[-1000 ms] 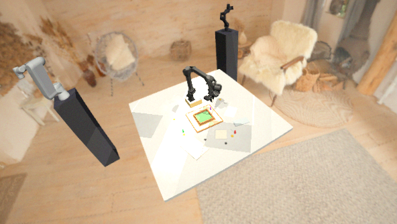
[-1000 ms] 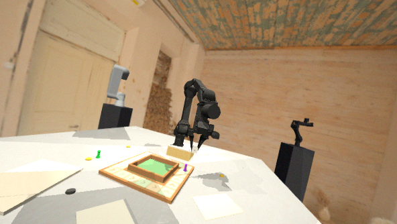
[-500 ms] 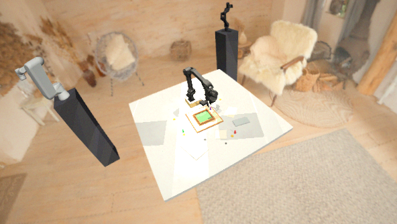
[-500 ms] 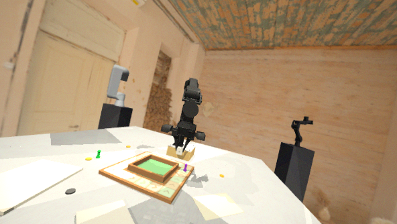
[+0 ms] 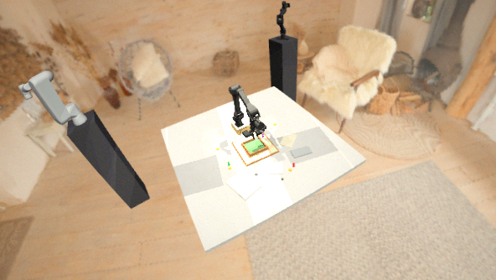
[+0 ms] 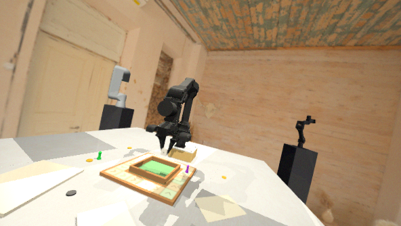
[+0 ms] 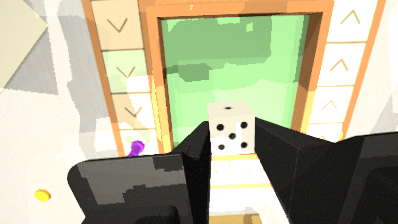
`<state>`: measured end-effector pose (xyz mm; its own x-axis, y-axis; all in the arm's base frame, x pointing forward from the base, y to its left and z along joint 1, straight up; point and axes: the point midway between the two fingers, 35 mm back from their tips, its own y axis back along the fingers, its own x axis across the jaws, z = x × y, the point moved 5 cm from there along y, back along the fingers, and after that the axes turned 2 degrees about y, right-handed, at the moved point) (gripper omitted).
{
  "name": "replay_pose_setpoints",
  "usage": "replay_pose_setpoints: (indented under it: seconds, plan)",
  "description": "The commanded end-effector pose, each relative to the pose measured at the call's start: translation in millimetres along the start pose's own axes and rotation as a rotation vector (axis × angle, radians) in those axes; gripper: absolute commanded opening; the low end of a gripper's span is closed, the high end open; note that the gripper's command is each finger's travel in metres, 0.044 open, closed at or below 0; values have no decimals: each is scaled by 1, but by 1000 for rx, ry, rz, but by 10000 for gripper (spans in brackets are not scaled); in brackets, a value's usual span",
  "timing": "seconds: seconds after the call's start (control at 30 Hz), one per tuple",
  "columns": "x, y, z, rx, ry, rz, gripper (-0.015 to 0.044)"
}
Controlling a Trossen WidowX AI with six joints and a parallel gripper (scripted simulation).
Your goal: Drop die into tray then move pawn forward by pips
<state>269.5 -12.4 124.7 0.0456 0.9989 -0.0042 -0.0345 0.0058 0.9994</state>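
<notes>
My gripper (image 6: 165, 151) (image 7: 228, 125) is shut on the white die (image 7: 232, 136) and holds it above the board, near the tray's edge in the wrist view. The die's face toward the wrist camera shows five pips; a narrower face shows one. The dice tray (image 5: 258, 152) (image 6: 147, 174) (image 7: 240, 8) has brown walls and an empty green floor. The board (image 6: 123, 176) (image 7: 125, 60) around it has arrowed squares; in the wrist view the left column's arrows point down, the right column's up. The purple pawn (image 5: 263, 135) (image 6: 187, 169) (image 7: 137, 147) stands in the left column, beside my finger.
A green pawn (image 5: 229, 163) (image 6: 99, 155) and a red pawn (image 5: 293, 165) stand off the board. Yellow discs (image 6: 223, 177) (image 7: 42, 195) and dark discs (image 6: 71, 193) lie around. A yellowish block (image 6: 183, 154) sits behind the board. Flat sheets (image 6: 220, 207) lie on the table.
</notes>
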Motion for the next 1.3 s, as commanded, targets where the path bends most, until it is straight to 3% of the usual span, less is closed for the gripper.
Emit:
replay_pose_setpoints:
  seconds: [0.0,0.17,0.93,1.27]
  plan:
    - [-17,-5,1,7,-32,-2,0]
    - [-17,-6,0,-43,-33,-7,0]
    - [-13,-34,-30,-816,-31,-45,0]
    - [-13,-31,-34,-838,-31,-46,0]
